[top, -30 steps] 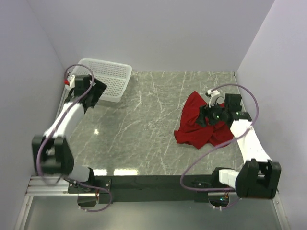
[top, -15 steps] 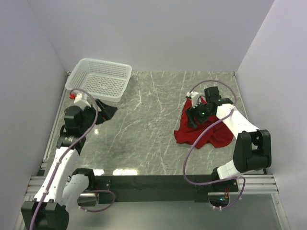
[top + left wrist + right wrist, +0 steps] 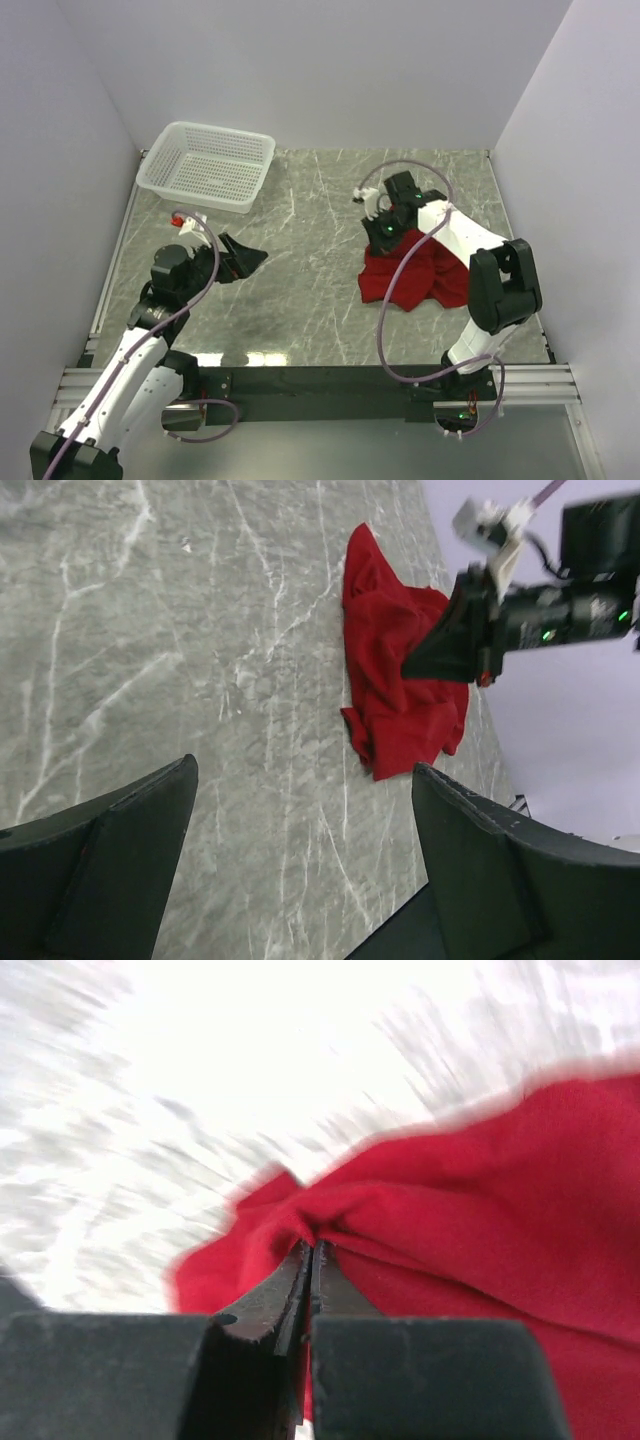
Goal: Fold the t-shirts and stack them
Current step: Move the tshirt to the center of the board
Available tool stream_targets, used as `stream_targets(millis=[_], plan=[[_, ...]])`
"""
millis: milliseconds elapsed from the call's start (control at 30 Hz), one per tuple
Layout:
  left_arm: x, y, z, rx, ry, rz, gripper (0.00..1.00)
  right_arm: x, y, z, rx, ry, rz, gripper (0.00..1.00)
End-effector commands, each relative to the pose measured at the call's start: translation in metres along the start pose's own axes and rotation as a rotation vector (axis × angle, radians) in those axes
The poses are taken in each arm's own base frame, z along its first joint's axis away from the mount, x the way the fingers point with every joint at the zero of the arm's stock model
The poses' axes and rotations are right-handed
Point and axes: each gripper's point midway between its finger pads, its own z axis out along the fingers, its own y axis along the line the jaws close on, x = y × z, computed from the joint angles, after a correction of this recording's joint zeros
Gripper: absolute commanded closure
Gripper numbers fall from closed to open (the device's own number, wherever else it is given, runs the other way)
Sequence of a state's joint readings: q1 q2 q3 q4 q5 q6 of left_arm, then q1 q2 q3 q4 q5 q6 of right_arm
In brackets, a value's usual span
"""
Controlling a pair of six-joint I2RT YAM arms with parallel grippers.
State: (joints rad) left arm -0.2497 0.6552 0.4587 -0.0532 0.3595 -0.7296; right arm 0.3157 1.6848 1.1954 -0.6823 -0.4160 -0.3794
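Grey marble tabletop point(image 3: 300, 280), pale lilac walls point(image 3: 330, 70), crumpled t-shirt point(image 3: 425, 285), mesh basket point(image 3: 207, 165)

Top view: fixed high behind the arm bases, looks down on the whole counter point(image 3: 300, 300), far off. Left wrist view: low, tilted, looks across the counter between the left tool point(image 3: 300, 780) fingers, mid-range. Right wrist view: right tool point(image 3: 310, 1255) in close-up, blurred, right up against the t-shirt point(image 3: 480, 1190). All three views share the t-shirt.
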Motion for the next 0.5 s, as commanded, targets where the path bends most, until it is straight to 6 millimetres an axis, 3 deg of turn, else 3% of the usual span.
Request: stream_targets(millis=[0,33,67,100,133,233,300,367,467], plan=[[-0.014,-0.015,0.001,0.053,-0.086,0.047,0.07,-0.063,0.066,-0.028,-0.183,-0.14,-0.135,1.0],[-0.013,-0.017,0.001,0.053,-0.095,0.055,0.07,-0.071,0.077,-0.031,-0.208,-0.149,-0.154,1.0],[-0.015,-0.019,-0.001,0.062,-0.114,0.067,0.07,-0.092,0.091,-0.039,-0.239,-0.191,-0.189,1.0],[-0.014,-0.018,-0.002,0.057,-0.124,0.069,0.07,-0.1,0.106,-0.035,-0.271,-0.187,-0.194,1.0],[-0.016,-0.017,-0.003,0.053,-0.141,0.072,0.07,-0.122,0.116,-0.044,-0.285,-0.232,-0.221,1.0],[-0.02,-0.019,-0.011,0.054,-0.176,0.084,0.07,-0.152,0.145,-0.037,-0.351,-0.26,-0.217,1.0],[-0.022,-0.018,-0.016,0.045,-0.192,0.091,0.07,-0.186,0.161,-0.043,-0.371,-0.318,-0.238,1.0],[-0.024,-0.019,-0.02,0.042,-0.204,0.102,0.07,-0.196,0.171,-0.041,-0.386,-0.327,-0.25,1.0],[-0.022,-0.014,-0.021,0.01,-0.191,0.104,0.06,-0.21,0.16,-0.031,-0.288,-0.342,-0.22,1.0]])
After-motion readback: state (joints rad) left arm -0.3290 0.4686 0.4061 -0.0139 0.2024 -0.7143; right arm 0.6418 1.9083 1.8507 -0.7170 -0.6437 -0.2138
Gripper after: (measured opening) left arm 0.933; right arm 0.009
